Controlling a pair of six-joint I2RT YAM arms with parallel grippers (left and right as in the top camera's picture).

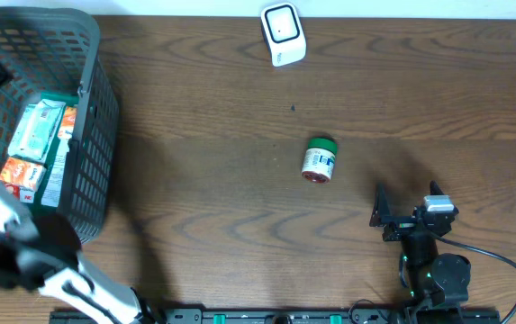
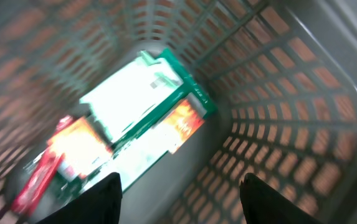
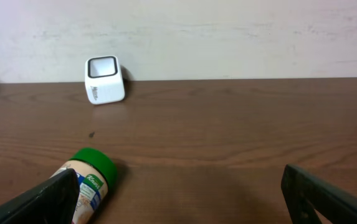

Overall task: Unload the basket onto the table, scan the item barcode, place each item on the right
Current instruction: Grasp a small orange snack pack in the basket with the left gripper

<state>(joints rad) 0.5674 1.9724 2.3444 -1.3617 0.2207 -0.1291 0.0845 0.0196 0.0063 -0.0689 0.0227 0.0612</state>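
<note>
Wooden brown table (image 1: 194, 135) is where the little jar (image 1: 319, 160) lies, on its side, near the middle and out in the open. Its green lid (image 1: 321, 144) points to the far side, toward the wall, and its red bottom points back toward the robot, so the long way of the jar runs from near to far, tipped only a little. The right gripper (image 3: 179, 182) is well above the table, just to the right of the jar and a bit nearer the robot. Its two fingers are spread wide and there is nothing between them. Seen from the right wrist, the jar is ahead and off to the left, just past the left finger, not between the fingers. So I think the right arm must move down, left and a bit forward to get its fingers on the two round sides of the jar. The white scanner (image 1: 283, 34) stands far off at the back edge, ahead of the jar and a little to its left. The left gripper (image 2: 179, 186) is well away, over the grey basket (image 1: 95, 135) with the boxes (image 1: 37, 135) in it. Its fingers are apart too, with nothing in them, though that picture is blurry. The right arm is much nearer to the jar, so this looks like its job.
</note>
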